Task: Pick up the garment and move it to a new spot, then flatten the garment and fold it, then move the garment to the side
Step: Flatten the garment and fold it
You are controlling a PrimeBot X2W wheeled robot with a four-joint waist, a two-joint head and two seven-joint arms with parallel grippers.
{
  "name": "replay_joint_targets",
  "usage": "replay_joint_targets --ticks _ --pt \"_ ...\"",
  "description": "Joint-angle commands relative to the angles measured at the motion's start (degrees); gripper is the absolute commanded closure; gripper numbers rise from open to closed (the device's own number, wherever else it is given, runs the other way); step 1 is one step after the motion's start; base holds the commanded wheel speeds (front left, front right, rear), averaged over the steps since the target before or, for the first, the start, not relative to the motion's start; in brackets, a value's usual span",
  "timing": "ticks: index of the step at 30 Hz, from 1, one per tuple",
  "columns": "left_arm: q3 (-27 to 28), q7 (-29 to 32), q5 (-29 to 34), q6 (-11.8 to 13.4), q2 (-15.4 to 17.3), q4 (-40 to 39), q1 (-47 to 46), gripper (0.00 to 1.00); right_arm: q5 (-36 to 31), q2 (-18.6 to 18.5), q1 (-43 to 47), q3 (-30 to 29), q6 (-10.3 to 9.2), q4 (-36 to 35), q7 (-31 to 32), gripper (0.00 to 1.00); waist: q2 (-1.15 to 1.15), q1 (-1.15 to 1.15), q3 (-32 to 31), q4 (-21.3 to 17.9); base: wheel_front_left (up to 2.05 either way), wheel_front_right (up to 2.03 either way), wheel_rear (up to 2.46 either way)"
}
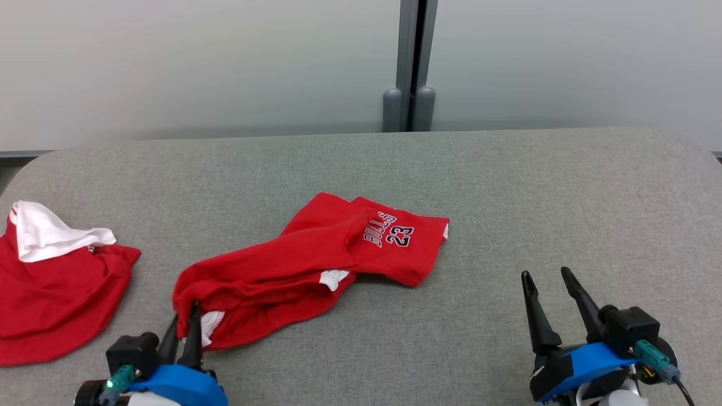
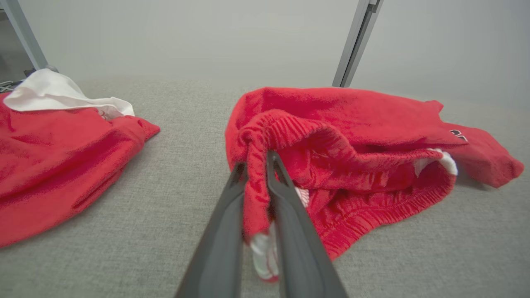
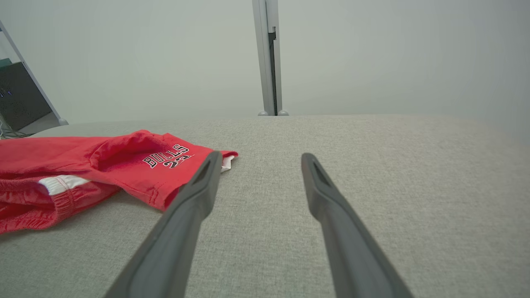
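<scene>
The left gripper (image 2: 256, 161), two long dark fingers, is closed almost fully, pinching a fold of the ribbed waistband of a pair of red fleece basketball shorts (image 1: 316, 254) printed "BULLS 23". In the left wrist view the red cloth bunches between the fingers, with a scrap of white lining hanging below them. The pinched corner looks slightly raised off the grey fabric-covered table (image 1: 564, 186).

From that grip the shorts stretch away from the robot and to its right, crumpled and half twisted. Their long axis runs diagonally from the waistband at the left gripper to the printed leg hem. That hem is the end closest to the grey metal post (image 1: 410, 67) that rises behind the table's far edge, and the whole garment lies on the robot's side of the post, mostly to its left.

The right gripper (image 1: 546, 273) is wide open and holds nothing. It is held well above bare table, to the right of the post and well apart from the printed hem, which lies ahead of it and to its left. It is probably the arm to take that free end.

A second red garment with a white lining (image 1: 56, 282) lies heaped far to the left of the post, apart from the shorts.
</scene>
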Motion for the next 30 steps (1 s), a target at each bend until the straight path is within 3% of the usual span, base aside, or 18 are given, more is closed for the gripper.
replay_joint_targets --ticks 1,6,10,17,25,30 --pt "1.12 -0.17 0.75 0.45 0.08 -0.42 -1.08 0.0 -0.42 -0.3 0.96 0.06 0.03 0.21 -0.18 0.0 0.01 0.0 -0.19 -0.17 0.0 0.0 0.0" --pt "5.1 -0.16 4.81 1.55 -1.46 -7.99 -1.58 0.0 -0.48 -0.31 0.87 -0.34 0.03 0.17 -0.18 0.0 0.01 0.0 -0.3 -0.06 0.0 0.0 0.0" --pt "5.63 -0.16 6.84 -0.49 -3.19 -12.05 -0.57 0.0 -0.3 -0.3 0.85 -0.21 0.03 -0.05 -0.18 0.0 0.01 0.0 -0.23 0.01 0.0 0.0 0.0" --pt "-0.22 -0.16 8.52 -4.91 -6.84 -8.64 -0.12 0.0 0.45 -0.31 0.07 0.57 0.03 -0.13 -0.18 0.0 0.01 0.0 0.63 -0.71 0.0 0.0 0.0" --pt "-8.89 0.5 8.84 -7.24 -9.07 -2.86 -1.44 0.0 0.52 -0.33 -0.85 0.31 0.03 -0.59 -0.18 0.0 0.01 0.0 2.7 -2.37 0.0 0.0 0.0" --pt "-11.44 0.31 7.41 -7.58 -9.97 0.67 -2.25 0.0 0.98 -0.31 -1.64 0.47 0.03 -0.72 -0.18 0.0 0.01 0.0 3.97 -3.99 0.0 0.0 0.0"
